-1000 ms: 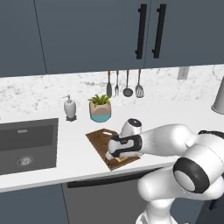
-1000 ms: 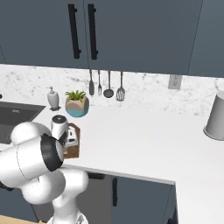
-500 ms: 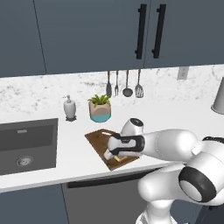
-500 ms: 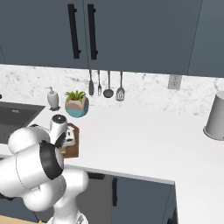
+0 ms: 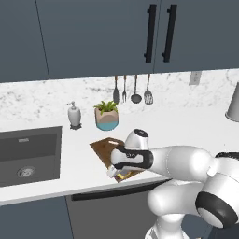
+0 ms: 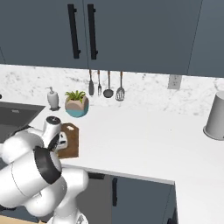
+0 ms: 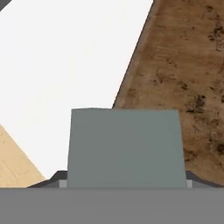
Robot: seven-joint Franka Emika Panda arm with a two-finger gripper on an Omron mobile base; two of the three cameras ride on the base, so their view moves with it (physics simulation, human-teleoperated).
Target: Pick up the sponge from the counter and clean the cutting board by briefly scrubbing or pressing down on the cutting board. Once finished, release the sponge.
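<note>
The pincer [image 5: 119, 172] is clamped on the sponge [image 7: 126, 148], low over the near edge of the cutting board [image 5: 105, 148] on the counter [image 5: 186, 128]. Beyond it, a pot [image 5: 107, 122] holds a green plant [image 5: 106, 108]; a soap bottle [image 5: 73, 115] stands left of that. The hand view alone shows the sponge's grey top and the board's dark stains. The right base view shows a grey canister [image 6: 216, 116] far right. No writing is readable.

Cutting board [image 6: 70, 146] on counter [image 6: 144, 140], partly behind white arm [image 6: 41, 148].
</note>
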